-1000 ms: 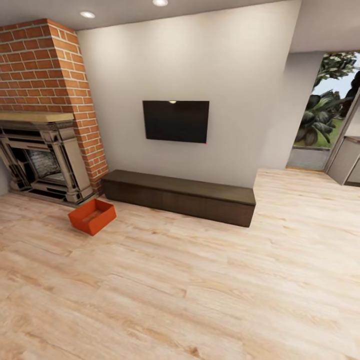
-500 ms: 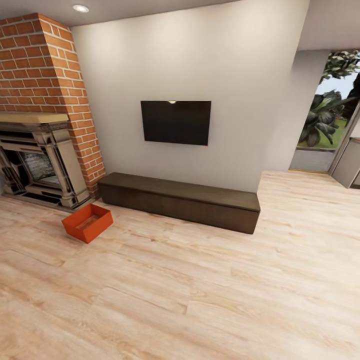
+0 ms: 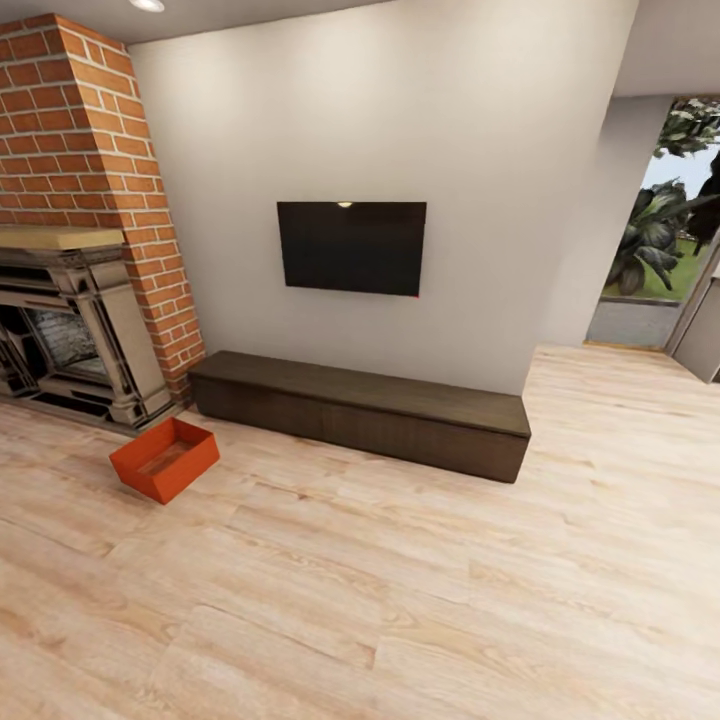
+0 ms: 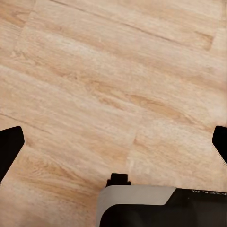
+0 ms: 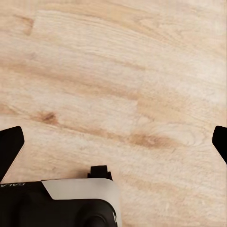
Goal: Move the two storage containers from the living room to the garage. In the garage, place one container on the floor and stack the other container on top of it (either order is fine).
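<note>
Container: one orange-red storage container (image 3: 164, 459) is seen on the wood plank floor (image 3: 400, 580), at the far left, just in front of the fireplace (image 3: 70, 330) and near the left end of the long dark bench (image 3: 360, 412).
Second container: its place cannot be told from these views.
Handling: the bin is judged to be light and stiff, with thin low walls and no lid; it is probably easy to tip if one side only is lifted.
Where to hold: a long wall can be pinched over its rim, or both short ends taken with two arms.
Left gripper (image 4: 113, 142): the fingers are wide apart, nothing is held.
Right gripper (image 5: 113, 142): the fingers are wide apart also, nothing is held.
Surface: smooth pale planks, so the bin is expected to slide when pushed.
Room: the living room, with a brick chimney (image 3: 95, 160), a dark television (image 3: 351, 247) on the pale wall and a glass door (image 3: 665, 230) at the far right.
</note>
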Robot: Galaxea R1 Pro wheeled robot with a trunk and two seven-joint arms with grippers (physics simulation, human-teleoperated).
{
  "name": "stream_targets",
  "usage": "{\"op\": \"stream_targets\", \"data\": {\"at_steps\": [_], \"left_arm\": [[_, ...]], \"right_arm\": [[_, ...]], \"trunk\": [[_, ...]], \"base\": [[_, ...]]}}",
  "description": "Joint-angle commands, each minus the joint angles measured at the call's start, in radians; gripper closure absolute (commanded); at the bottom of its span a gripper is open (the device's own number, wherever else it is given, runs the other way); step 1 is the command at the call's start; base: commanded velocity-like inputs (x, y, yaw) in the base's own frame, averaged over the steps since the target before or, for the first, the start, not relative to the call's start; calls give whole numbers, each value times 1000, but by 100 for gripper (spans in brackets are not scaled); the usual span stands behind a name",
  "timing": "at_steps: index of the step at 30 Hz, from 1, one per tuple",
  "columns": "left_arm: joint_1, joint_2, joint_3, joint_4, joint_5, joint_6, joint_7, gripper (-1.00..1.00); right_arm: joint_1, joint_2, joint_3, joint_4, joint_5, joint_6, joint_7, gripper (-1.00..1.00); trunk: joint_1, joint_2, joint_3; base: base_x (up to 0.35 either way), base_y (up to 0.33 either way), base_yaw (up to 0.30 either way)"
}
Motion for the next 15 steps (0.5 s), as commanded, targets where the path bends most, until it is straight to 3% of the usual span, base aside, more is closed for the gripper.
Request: {"op": "stream_targets", "data": {"at_steps": [1, 15], "left_arm": [[-1, -1, 1, 1, 2, -3, 1, -100], [-1, -1, 1, 1, 2, -3, 1, -100]], "right_arm": [[-1, 0, -2, 1, 1, -4, -1, -100], [-1, 0, -2, 1, 1, -4, -1, -100]], "trunk": [[1, -1, -2], [1, -1, -2]], "base": [[329, 0, 0], [329, 0, 0]]}}
